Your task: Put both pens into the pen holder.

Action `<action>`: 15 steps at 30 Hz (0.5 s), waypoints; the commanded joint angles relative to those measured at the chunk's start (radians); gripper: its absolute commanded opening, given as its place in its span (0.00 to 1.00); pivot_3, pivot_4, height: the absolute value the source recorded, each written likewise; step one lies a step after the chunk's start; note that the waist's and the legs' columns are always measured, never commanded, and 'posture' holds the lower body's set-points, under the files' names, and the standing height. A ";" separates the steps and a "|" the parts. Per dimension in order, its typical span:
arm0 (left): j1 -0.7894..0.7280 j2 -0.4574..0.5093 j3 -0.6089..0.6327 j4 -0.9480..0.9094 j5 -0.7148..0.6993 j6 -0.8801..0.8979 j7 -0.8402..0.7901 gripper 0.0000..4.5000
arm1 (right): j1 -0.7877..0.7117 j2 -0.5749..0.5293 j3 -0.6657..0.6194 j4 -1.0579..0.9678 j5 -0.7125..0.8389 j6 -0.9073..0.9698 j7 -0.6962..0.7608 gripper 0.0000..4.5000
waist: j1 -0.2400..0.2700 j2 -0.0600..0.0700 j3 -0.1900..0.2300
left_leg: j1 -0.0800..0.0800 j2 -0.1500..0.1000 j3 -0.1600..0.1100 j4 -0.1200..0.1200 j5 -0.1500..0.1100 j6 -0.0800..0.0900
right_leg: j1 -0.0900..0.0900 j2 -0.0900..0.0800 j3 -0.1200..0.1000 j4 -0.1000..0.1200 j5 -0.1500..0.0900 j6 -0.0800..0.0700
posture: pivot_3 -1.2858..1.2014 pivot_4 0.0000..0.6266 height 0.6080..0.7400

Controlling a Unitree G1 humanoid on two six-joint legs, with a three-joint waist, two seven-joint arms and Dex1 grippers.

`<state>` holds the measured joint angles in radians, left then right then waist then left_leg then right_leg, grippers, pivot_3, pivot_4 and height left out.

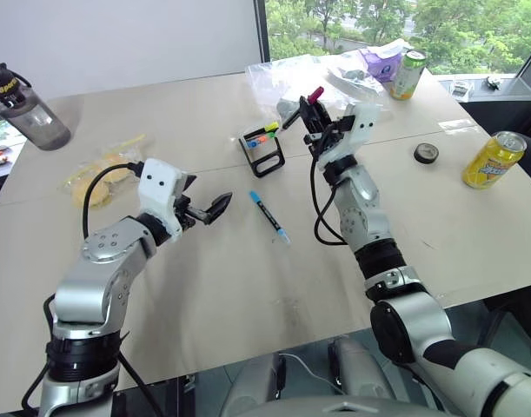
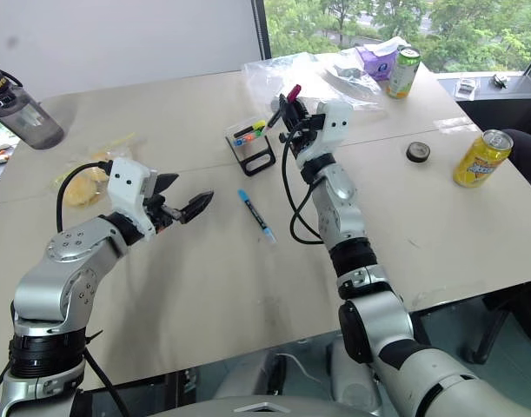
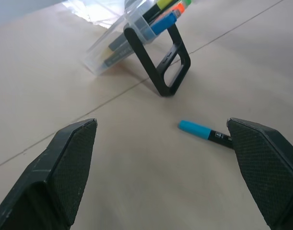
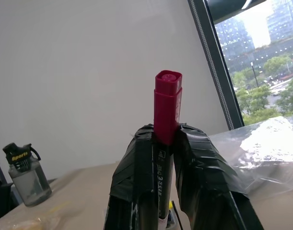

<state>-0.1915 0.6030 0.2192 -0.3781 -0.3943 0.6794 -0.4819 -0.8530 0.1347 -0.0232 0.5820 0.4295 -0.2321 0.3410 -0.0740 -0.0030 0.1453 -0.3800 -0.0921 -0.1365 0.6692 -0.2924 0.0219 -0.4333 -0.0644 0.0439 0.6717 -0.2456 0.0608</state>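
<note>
The right gripper (image 1: 315, 111) clamps the pink-capped pen (image 4: 167, 124), raised just right of the holder (image 1: 263, 149). The blue pen (image 1: 269, 214) lies near of the holder, right of the open left gripper (image 1: 207, 209). Light, stiff and probably slick, it seems best pinched mid-barrel.

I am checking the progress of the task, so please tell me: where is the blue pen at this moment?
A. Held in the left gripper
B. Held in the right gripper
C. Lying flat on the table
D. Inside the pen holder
C. The blue pen lies flat on the table, between the open left gripper and the pen holder; the right gripper is shut on the pink-capped pen.
</note>
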 commanded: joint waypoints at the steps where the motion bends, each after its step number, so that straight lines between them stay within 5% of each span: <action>1: 0.005 0.000 0.017 -0.043 0.003 -0.026 0.008 0.99 | -0.054 0.167 -0.004 -0.106 0.080 0.045 -0.033 0.01 | 0.001 0.000 0.000 | 0.000 0.000 0.000 0.000 0.000 0.000 | 0.000 0.000 0.000 0.000 0.000 0.000 | 0.52 0.24 1.00; 15: 0.028 -0.033 0.000 -0.064 0.014 -0.034 0.032 0.99 | -0.113 0.267 -0.013 -0.059 0.259 0.146 -0.215 0.01 | 0.002 0.000 0.000 | 0.000 0.000 0.000 0.000 0.000 0.000 | 0.000 0.000 0.000 0.000 0.000 0.000 | 0.52 0.24 1.00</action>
<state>-0.1798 0.5624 0.1959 -0.3840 -0.3820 0.6613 -0.4565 -0.8539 0.1377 -0.0296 0.5157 0.6425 -0.0883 0.1302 -0.0719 -0.0029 0.1453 -0.3800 -0.0922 -0.1363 0.6692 -0.2923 0.0219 -0.4334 -0.0645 0.0440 0.6720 -0.2457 0.0608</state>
